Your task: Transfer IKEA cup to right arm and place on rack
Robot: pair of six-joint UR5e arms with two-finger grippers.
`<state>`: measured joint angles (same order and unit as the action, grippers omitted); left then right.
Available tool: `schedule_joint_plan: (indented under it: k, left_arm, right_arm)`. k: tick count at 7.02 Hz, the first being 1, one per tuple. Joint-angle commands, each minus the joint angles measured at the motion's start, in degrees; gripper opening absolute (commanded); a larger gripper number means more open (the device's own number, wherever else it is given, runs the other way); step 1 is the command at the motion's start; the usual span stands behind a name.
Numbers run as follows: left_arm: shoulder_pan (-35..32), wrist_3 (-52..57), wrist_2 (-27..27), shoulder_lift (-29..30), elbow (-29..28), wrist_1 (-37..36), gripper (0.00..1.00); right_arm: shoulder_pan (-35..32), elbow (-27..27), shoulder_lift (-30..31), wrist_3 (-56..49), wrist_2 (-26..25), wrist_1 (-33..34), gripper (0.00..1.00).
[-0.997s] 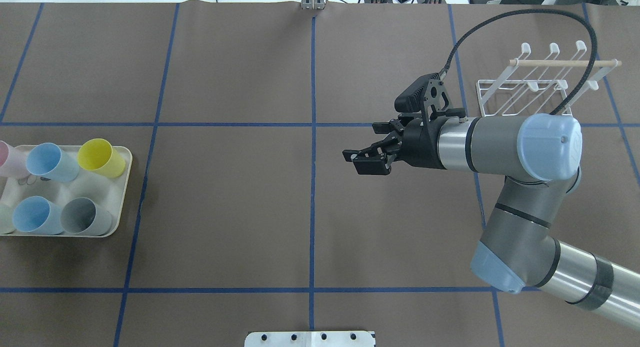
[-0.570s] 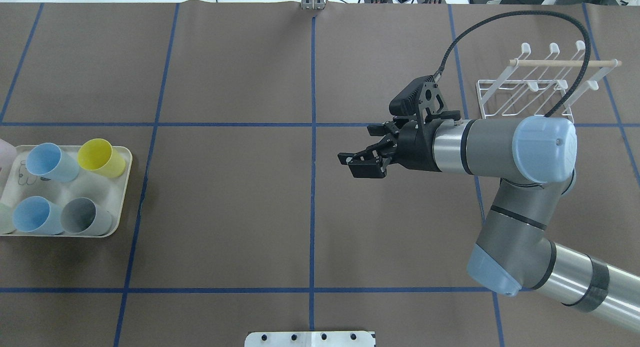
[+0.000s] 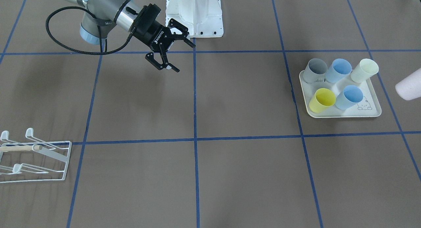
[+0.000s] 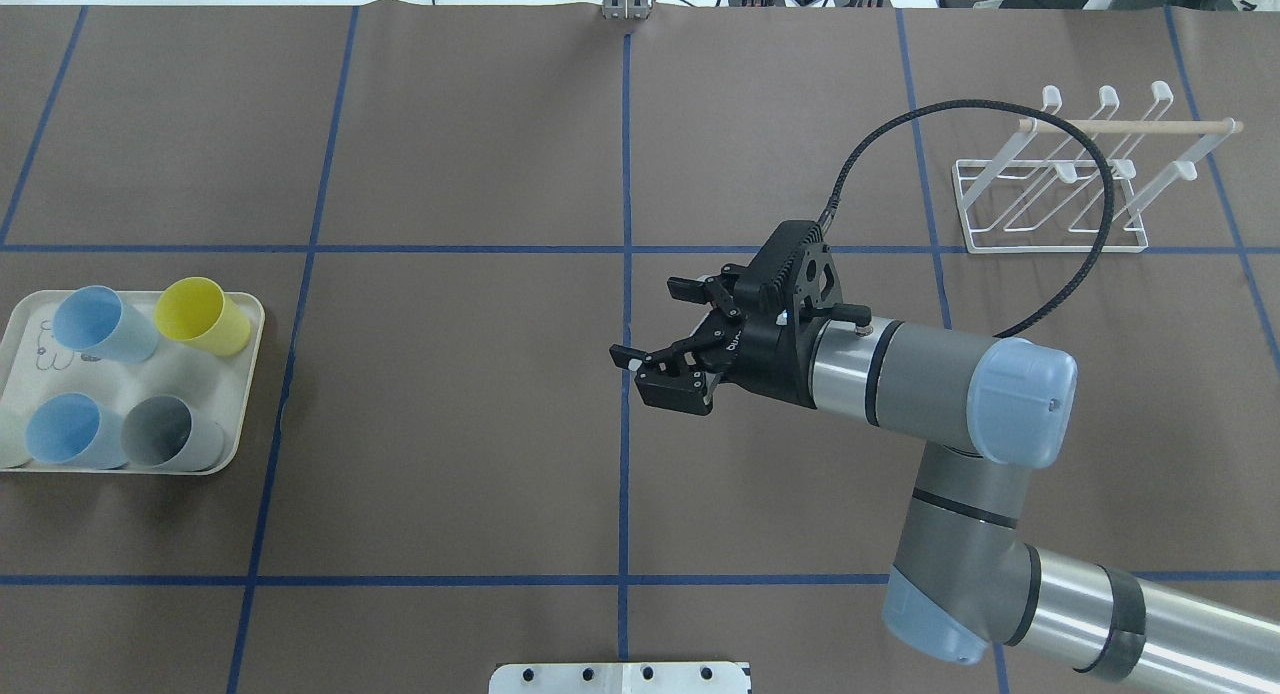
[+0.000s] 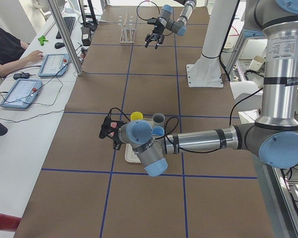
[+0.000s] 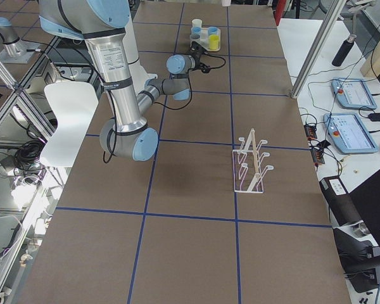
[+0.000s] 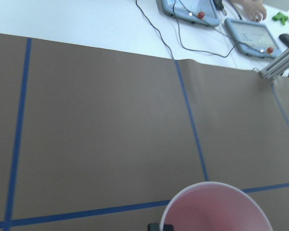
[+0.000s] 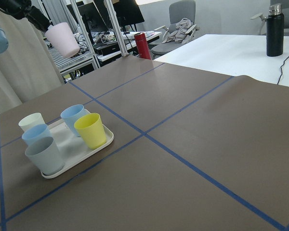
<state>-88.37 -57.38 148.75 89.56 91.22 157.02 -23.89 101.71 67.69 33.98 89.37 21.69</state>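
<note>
The IKEA cup, pale pink, hangs in the air left of the tray; it shows as pink cup (image 3: pixel 408 88), pink cup (image 8: pixel 63 39) and a pink rim (image 7: pixel 216 208). My left gripper (image 8: pixel 42 23) is shut on it, and the left gripper (image 5: pixel 108 130) also shows in the exterior left view. My right gripper (image 4: pixel 650 322) hovers open and empty over the table's middle line; in the front view the right gripper (image 3: pixel 185 58) is near the robot's base. The white wire rack (image 4: pixel 1050 189) stands empty at the far right, also seen as rack (image 3: pixel 36 159) and rack (image 6: pixel 250 161).
A cream tray (image 4: pixel 245 374) at the table's left holds several cups: blue, yellow, grey and pale green. The same tray (image 3: pixel 342 114) shows in the front view. The right arm's black cable (image 4: pixel 1095 224) loops in front of the rack. A person sits at tablets beyond the table's far edge.
The right arm swung left and toward the robot's base, gripper still open. The pink cup rose off the tray's left end and left the overhead view.
</note>
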Motion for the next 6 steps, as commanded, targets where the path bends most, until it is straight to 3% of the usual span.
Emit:
schedule_joint_plan:
  k: [1, 2, 3, 6]
  left_arm:
    - [5.0, -21.2, 4.2, 2.5, 10.5, 0.3, 0.00]
    - [10.1, -30.0, 3.5, 4.8, 14.6, 0.3, 0.00]
    - [14.0, -36.4, 0.9, 8.7, 16.0, 0.4, 0.00]
    - [33.6, -48.3, -20.5, 16.9, 18.9, 0.1, 0.00]
  right_arm:
    - [1.9, -2.4, -0.5, -8.3, -1.6, -7.8, 0.98]
    - [2.0, -6.1, -0.5, -12.7, -1.4, -15.2, 0.98]
    - [2.0, -7.3, -0.5, -16.6, -1.3, -17.7, 0.98]
    - [1.2, -7.1, -5.4, -19.1, -1.0, -10.3, 0.96]
